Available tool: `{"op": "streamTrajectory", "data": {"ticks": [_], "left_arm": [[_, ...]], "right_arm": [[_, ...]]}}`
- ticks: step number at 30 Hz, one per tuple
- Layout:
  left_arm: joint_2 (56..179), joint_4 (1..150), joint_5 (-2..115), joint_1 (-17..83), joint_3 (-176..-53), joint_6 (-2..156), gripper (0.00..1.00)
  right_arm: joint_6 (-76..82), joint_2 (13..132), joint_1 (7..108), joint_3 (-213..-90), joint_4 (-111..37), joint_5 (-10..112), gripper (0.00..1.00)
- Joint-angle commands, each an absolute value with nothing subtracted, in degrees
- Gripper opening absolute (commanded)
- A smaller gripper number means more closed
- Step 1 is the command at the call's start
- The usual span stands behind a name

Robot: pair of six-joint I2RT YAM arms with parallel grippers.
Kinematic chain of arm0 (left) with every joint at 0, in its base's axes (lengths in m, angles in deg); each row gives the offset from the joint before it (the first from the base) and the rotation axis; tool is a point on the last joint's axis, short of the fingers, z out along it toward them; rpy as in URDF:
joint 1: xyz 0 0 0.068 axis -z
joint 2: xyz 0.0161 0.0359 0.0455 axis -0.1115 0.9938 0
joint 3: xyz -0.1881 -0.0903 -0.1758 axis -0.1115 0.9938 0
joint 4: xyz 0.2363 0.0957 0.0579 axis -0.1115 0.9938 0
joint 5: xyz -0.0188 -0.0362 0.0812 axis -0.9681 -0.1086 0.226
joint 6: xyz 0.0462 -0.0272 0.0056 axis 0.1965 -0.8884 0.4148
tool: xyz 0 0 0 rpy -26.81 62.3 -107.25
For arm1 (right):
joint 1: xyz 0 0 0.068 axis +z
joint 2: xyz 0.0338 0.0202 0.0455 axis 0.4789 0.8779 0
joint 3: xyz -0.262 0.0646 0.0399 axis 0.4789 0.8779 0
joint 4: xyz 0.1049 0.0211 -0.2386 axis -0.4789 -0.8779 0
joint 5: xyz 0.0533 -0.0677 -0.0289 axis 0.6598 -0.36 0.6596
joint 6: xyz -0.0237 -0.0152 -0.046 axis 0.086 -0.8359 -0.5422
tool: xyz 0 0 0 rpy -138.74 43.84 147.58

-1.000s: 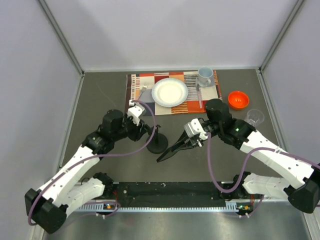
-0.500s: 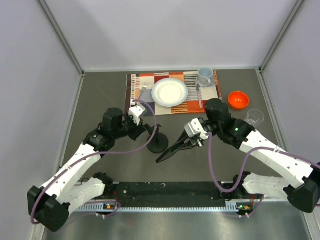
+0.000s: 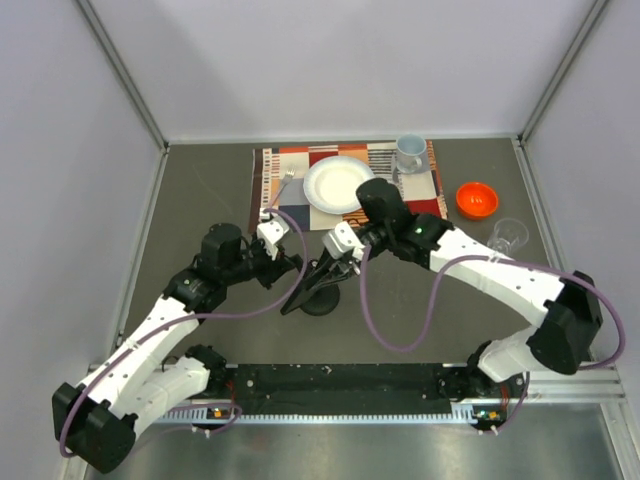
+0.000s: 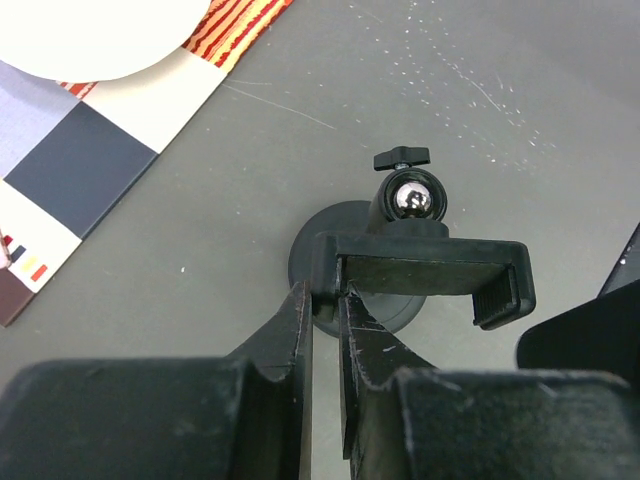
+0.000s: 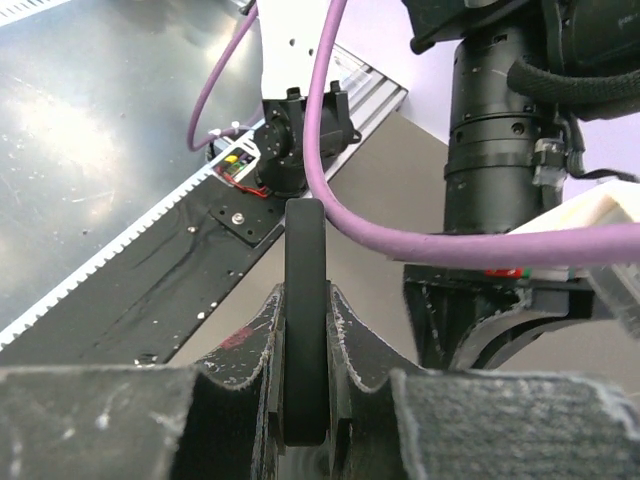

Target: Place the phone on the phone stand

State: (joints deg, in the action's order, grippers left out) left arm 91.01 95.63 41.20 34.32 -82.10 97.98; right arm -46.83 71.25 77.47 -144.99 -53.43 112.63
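— Do we find any writing, numbers or brand marks here?
— None that we can read. We see the phone [image 5: 304, 300] only edge-on, and the phone stand [image 4: 425, 265] is plain black.
— And the placemat [image 4: 90, 170]?
— We see only stripes and colour blocks there. The few small coloured marks at its edge are too tiny for us to tell as signs.

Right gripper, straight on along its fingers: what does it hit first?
Probably the front rail or the left arm's base, the held phone touching first; the left gripper is close alongside. Depth unclear.
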Motion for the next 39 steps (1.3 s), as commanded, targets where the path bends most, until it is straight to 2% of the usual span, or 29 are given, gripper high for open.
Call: {"op": "streamTrajectory", "data": {"ticks": [1,13,21,25,30,35,39], "left_arm": [[89.7,89.9,36.1,34.5,-82.9,97.9,0.0],[87.2,89.3,36.0,34.5,-81.9,97.2,0.0],[84.8,88.9,38.6,34.6,-81.5,96.9,0.0],[83.9,88.7,44.1,34.7,-81.6,95.5,0.0],[81.4,85.7,51.4,34.7,-80.3,91.4,0.0],[78.6,83.8,60.3,34.9,-79.2,90.0,0.0],[77.2,83.1,64.4,34.9,-78.7,89.9,0.0]], "right_arm": [[-54.2,75.8,78.9,-154.8,-53.5,117.0,0.0],[-58.2,82.4,78.7,-161.4,-57.9,113.1,0.0],[-55.0,83.8,78.0,-162.2,-60.8,110.3,0.0],[-50.0,82.9,78.0,-161.2,-61.7,108.0,0.0],[-37.6,81.7,79.3,-158.8,-61.6,99.3,0.0],[-22.4,81.2,80.4,-158.0,-62.6,82.4,0.0],[-18.7,78.5,80.5,-154.3,-63.9,75.0,0.0]]}}
